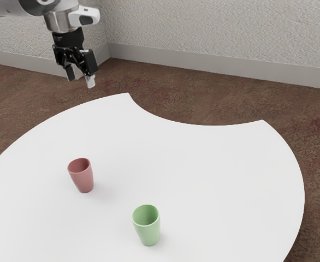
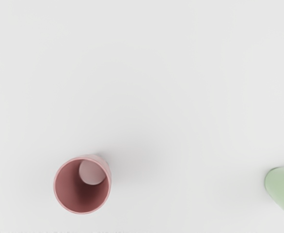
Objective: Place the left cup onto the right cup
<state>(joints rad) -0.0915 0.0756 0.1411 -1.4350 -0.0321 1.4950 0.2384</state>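
A dusty pink cup [image 1: 81,174] stands upright on the white table [image 1: 203,174], toward the exterior view's left. A pale green cup [image 1: 147,224] stands upright nearer the front edge, to the pink cup's right. My black gripper [image 1: 81,79] hangs high above the table's far left part, well up and away from both cups, open with nothing between its fingers. Looking down from the hand, the pink cup [image 2: 82,184] shows its hollow inside, and the green cup [image 2: 282,191] is cut by the picture's edge.
The table has a large round notch cut in its far edge [image 1: 198,123]. Brown carpet [image 1: 214,93] and a grey wall with a skirting board lie behind it.
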